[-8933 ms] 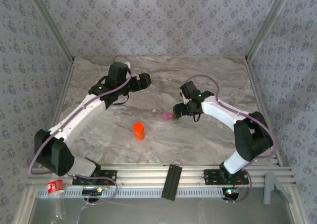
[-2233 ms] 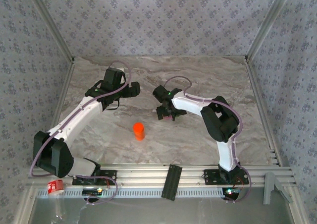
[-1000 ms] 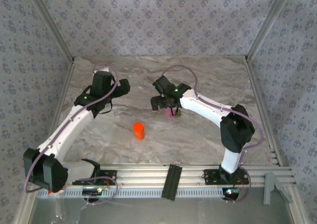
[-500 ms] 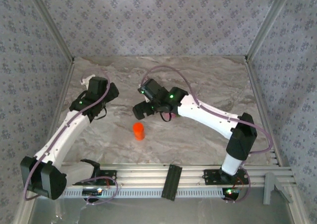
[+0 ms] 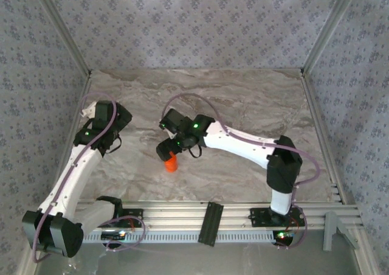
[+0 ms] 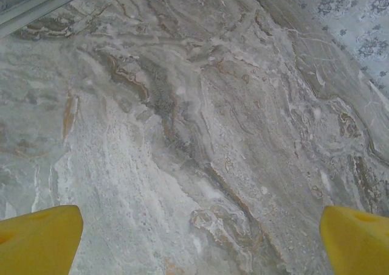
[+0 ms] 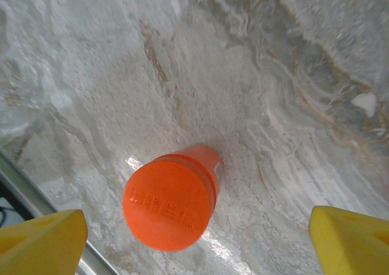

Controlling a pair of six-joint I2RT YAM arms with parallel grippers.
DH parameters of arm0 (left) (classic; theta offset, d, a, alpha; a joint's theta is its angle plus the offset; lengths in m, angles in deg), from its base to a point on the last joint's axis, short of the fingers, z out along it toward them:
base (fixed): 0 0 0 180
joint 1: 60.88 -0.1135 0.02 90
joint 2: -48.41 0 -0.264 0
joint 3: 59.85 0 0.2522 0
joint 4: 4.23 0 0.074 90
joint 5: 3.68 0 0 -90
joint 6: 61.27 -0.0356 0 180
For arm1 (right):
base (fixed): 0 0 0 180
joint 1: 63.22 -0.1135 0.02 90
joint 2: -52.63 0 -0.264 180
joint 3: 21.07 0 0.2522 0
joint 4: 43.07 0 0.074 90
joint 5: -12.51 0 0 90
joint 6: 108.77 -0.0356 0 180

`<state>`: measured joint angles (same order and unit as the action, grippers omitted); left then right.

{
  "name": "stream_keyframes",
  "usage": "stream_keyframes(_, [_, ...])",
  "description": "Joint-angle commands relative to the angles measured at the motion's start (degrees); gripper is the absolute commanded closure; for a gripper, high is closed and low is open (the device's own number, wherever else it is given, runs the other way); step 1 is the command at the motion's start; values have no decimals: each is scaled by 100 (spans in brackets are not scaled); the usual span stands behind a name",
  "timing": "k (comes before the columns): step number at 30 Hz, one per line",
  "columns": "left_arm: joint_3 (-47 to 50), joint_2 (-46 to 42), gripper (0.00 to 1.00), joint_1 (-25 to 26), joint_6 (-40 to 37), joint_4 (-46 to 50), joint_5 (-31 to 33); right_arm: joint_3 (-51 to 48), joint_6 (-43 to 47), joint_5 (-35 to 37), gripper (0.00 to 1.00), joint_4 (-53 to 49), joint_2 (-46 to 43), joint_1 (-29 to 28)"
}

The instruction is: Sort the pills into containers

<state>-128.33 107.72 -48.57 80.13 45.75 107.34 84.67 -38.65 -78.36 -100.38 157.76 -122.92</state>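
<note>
While the left claw hangs spread, the right claw hovers spread over the orange bottle. Pickup approach, by judgement; next, lower and pinch.

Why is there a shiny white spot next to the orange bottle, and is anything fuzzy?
Right wrist view: light bounces off the marble table beside the orange bottle, and the yellow jaws in the bottom corners look fuzzy, probably too near the lens. Left wrist view: the same fuzzy jaws, marble fairly sharp. Top external view: soft and grainy all over.
</note>
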Motion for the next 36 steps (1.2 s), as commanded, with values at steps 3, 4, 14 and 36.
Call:
stream_keyframes(3, [-109,-44,0,-36,173,350,-208,218,2,-95,6,-149,563,-94])
stream_keyframes(4, [-120,-9,0,-36,169,394,-245,231,2,-95,6,-147,637,-97])
stream_keyframes(14, [-21,270,0,-45,73,316,-708,215,1,-192,15,-85,1009,-119])
stream_keyframes(36, [169,492,3,5,-2004,-1180,-2816,150,35,-281,69,-690,-551,928])
